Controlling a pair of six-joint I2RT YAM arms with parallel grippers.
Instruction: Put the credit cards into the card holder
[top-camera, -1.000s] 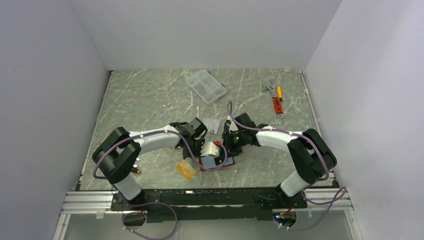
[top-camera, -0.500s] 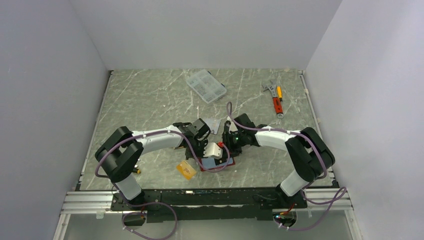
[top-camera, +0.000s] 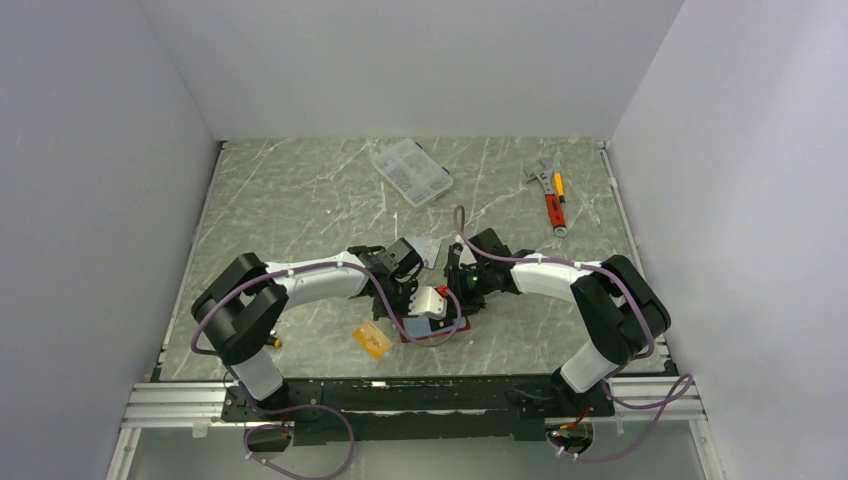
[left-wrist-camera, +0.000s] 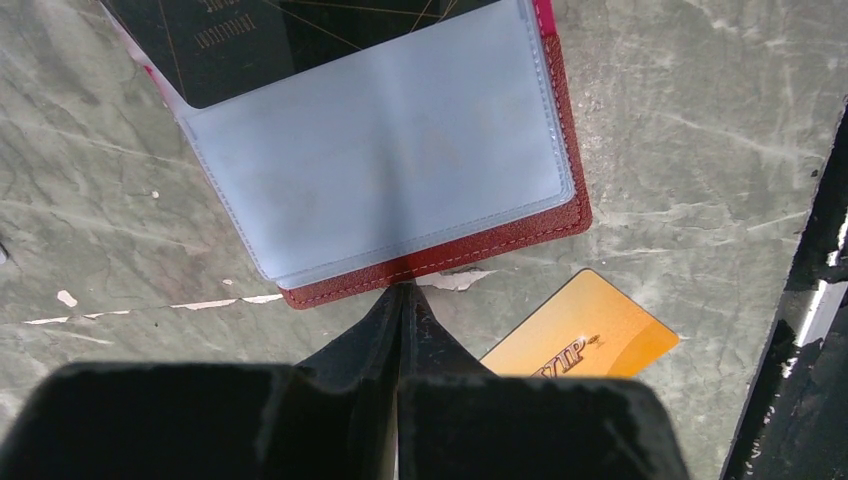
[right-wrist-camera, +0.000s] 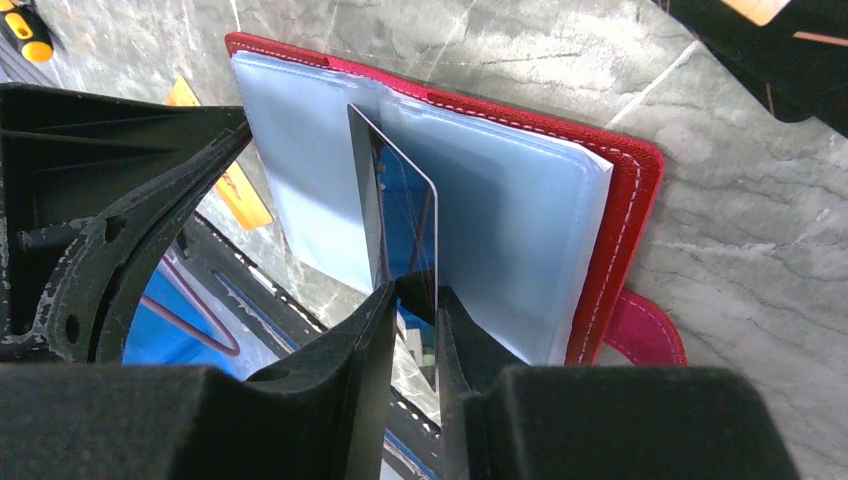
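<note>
The red card holder (top-camera: 452, 328) lies open on the table, its light blue sleeves up, in the left wrist view (left-wrist-camera: 440, 255) and the right wrist view (right-wrist-camera: 625, 190). My right gripper (right-wrist-camera: 415, 290) is part open around a dark glossy card (right-wrist-camera: 400, 210), which stands on edge over the holder's middle fold. My left gripper (left-wrist-camera: 403, 292) is shut and empty, its tips touching the holder's near red edge. A dark card (left-wrist-camera: 270, 35) shows at the holder's far half. An orange-gold VIP card (left-wrist-camera: 585, 330) lies on the table beside the holder (top-camera: 372, 340). A silver-grey card (top-camera: 428, 248) lies behind the grippers.
A clear compartment box (top-camera: 411, 171) sits at the back middle. A wrench and an orange-handled tool (top-camera: 552, 197) lie at the back right. A black object with an orange card edge (right-wrist-camera: 775, 35) lies just past the holder. A small yellow tool (top-camera: 272, 341) lies near the left arm.
My left gripper has shifted slightly right, toward the card holder. My right gripper has stayed almost still with the dark card.
</note>
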